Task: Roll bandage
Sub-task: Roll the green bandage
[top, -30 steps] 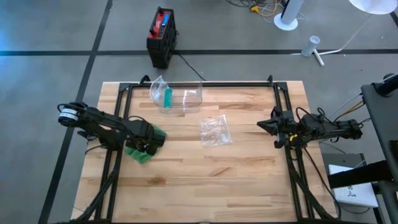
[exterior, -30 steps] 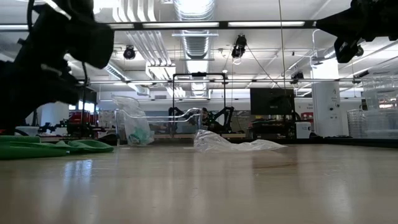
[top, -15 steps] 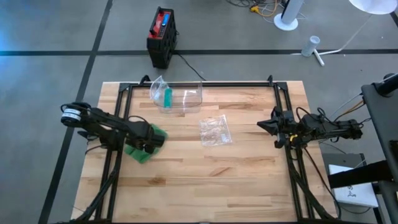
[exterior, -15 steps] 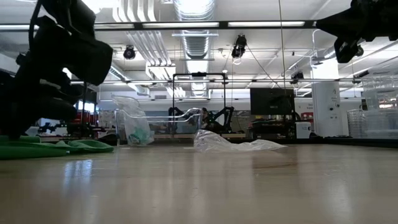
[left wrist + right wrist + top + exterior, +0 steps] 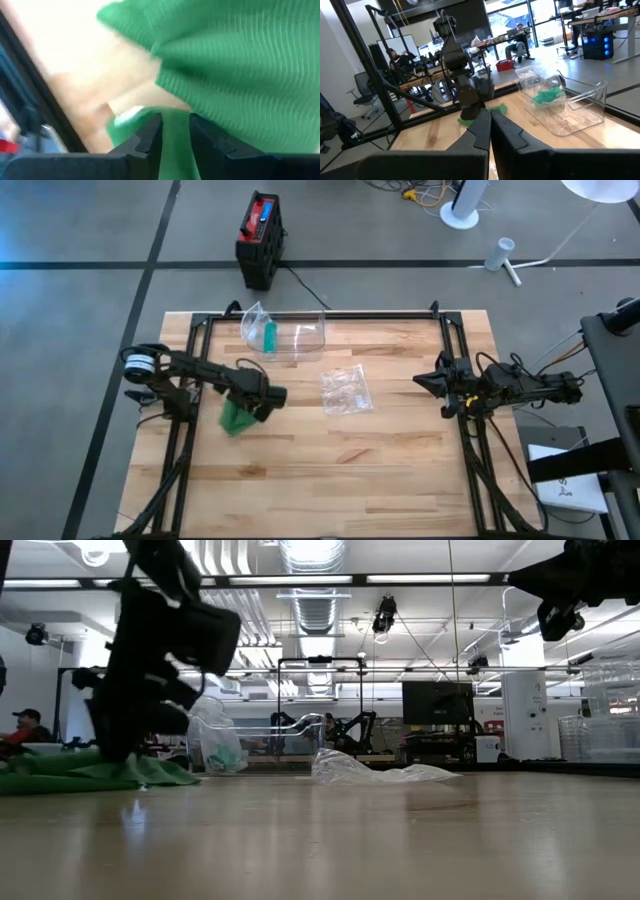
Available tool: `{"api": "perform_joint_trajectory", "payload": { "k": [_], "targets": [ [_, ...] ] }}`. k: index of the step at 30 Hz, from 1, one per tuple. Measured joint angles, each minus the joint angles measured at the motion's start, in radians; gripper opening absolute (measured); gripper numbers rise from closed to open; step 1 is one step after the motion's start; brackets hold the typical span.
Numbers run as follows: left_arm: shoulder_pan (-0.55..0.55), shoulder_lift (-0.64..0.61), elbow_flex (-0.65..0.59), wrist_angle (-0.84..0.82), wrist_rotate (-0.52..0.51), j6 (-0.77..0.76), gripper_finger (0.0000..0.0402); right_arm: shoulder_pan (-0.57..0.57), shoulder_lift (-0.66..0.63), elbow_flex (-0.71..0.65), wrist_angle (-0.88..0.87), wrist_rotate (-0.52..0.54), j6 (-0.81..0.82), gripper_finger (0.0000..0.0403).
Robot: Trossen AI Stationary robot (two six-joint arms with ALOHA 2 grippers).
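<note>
The left pincer [image 5: 243, 412] sits over the green bandage [image 5: 234, 420], which lies on the wooden worktop [image 5: 330, 470] just to the left of the crumpled clear plastic bag [image 5: 346, 389] and nearer the camera-side edge than the clear plastic container [image 5: 285, 337]; in the left wrist view its fingers [image 5: 150, 137] stand narrow with a strip of the green knit [image 5: 235, 75] pinched between them, so I judge it to be holding the bandage. The cloth looks light, soft and ribbed, limp enough to drape and bunch on the worktop in the low view [image 5: 90, 772]; it will likely fold and slide on the smooth wood, not stay flat, and it seems stretchy, so a roll could slacken if tension drops; a free end or edge seems the best place to grip, since the bunched middle would only gather more folds. To the right of the bandage and farther back, the clear container holds a second green item [image 5: 269, 334] and what seems a clear bag [image 5: 535, 82]; the item may be another bandage, though I cannot tell. The loose plastic bag beside it looks flat; its contents are unclear. Well to the right of the bag, the right pincer [image 5: 424, 381] waits above the worktop with its fingers [image 5: 485, 125] shut on nothing.
</note>
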Motion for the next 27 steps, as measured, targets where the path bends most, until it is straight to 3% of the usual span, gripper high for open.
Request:
{"api": "perform_joint_trajectory", "payload": {
  "k": [5,10,27],
  "targets": [
    [0.003,0.016,0.128,-0.168,-0.042,0.051,0.0096,0.0,0.0,0.0,0.001,0.0,0.0,0.0001],
    [0.004,-0.018,0.166,-0.283,-0.022,0.016,0.0103,0.0,0.0,0.0,0.001,0.0,0.0,0.0002],
    [-0.019,-0.064,0.154,-0.241,0.073,-0.054,0.0081,0.0,0.0,0.0,0.001,0.0,0.0,0.0004]
  ]
}}
